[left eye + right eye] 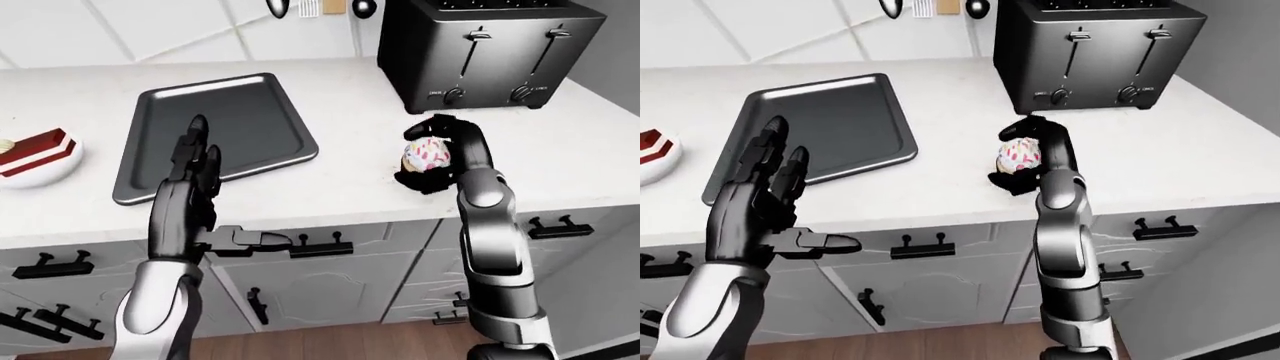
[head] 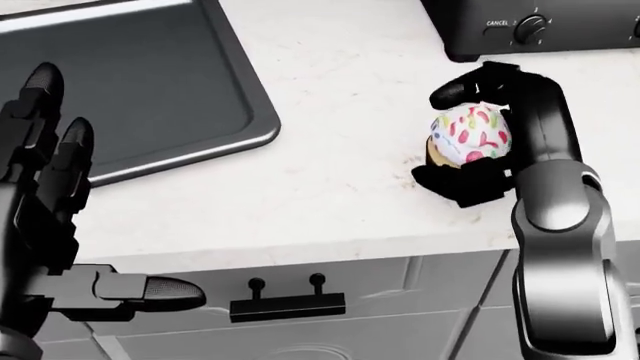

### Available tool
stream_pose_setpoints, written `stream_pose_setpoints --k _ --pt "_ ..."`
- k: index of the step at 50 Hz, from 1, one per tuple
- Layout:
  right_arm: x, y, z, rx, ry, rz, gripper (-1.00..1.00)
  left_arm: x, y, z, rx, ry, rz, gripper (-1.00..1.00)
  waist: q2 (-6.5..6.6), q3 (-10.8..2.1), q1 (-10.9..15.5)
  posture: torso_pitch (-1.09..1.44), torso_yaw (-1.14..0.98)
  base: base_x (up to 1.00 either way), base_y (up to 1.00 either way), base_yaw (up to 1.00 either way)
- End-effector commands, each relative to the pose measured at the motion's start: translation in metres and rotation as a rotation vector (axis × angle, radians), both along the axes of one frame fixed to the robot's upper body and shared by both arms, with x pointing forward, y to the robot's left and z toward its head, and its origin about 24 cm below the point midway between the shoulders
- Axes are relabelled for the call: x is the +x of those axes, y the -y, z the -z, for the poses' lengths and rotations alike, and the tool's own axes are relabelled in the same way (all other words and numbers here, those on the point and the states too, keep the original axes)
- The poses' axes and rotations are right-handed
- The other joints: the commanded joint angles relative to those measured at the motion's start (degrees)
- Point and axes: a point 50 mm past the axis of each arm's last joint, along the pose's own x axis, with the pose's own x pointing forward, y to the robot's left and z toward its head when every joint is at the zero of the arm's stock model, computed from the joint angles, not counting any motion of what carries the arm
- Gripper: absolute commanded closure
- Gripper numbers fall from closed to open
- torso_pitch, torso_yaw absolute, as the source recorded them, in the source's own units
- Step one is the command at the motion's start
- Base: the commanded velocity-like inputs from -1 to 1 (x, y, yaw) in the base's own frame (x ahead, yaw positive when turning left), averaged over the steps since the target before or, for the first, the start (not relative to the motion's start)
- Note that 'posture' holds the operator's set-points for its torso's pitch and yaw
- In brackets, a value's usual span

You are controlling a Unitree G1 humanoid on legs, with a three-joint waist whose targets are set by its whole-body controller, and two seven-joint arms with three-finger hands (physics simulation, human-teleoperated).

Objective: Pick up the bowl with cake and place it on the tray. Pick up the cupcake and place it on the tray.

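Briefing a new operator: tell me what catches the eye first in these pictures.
The sprinkled cupcake stands out on the white counter, with the right robot hand curled round it, just below the black toaster. At the left-eye view's upper left lies the empty dark tray, and at its left edge the bowl with cake; the left robot hand is open.
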Motion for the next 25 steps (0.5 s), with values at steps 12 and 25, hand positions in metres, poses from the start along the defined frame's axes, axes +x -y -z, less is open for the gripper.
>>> stream_pose_setpoints --k 12,25 --pt "-0.018 -0.006 -0.052 -0.044 0.164 -0.028 1.00 -0.005 0.001 -0.014 0.007 0.078 0.007 -1.00 0.10 -0.92 0.00 0.00 0.00 0.00 0.00 0.00" --pt "-0.039 -0.015 -0.074 -0.047 0.236 -0.073 1.00 -0.007 0.001 -0.020 0.010 0.087 0.007 -1.00 0.16 -0.55 -0.03 0.00 0.00 0.00 0.00 0.00"
